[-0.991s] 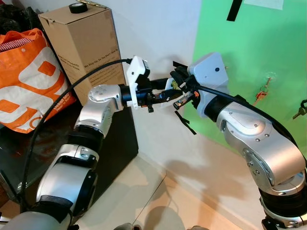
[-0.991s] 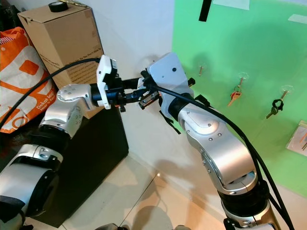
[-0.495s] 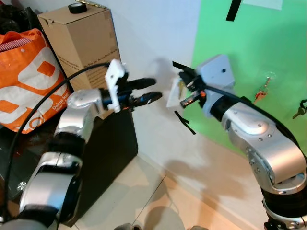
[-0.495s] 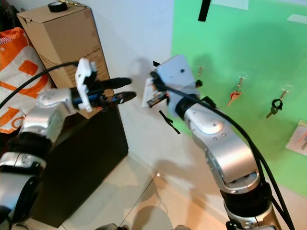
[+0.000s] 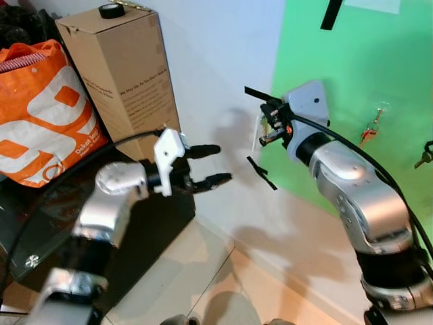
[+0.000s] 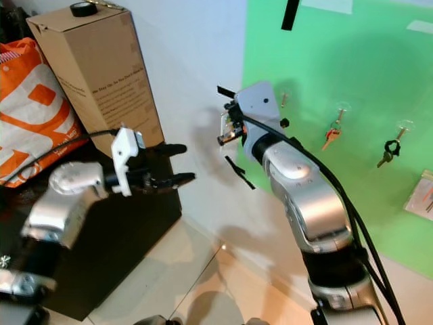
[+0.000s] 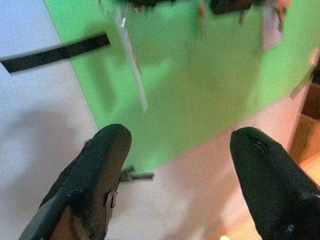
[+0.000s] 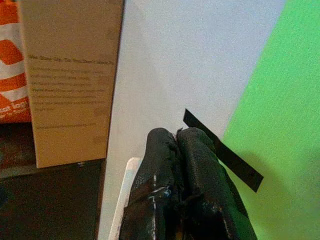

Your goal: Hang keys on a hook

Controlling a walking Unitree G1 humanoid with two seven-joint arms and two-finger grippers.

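My right gripper is raised beside the left edge of the green board, shut on a set of keys with a white tag. In the right wrist view its fingers press together, with the tag beside them. My left gripper is lower and to the left, open and empty; its two fingers stand wide apart in the left wrist view. On the board, a bare clear hook sits just right of my right gripper. Red keys and a black key hang on two further hooks.
A tall cardboard box with a tape roll on top stands at the left wall, beside an orange bag. Both rest on a black cabinet. Black tape strips mark the white wall. Tiled floor lies below.
My left gripper has let go of the keys, opened, and drawn back down and to the left. My right gripper kept the keys and moved right toward the green board.
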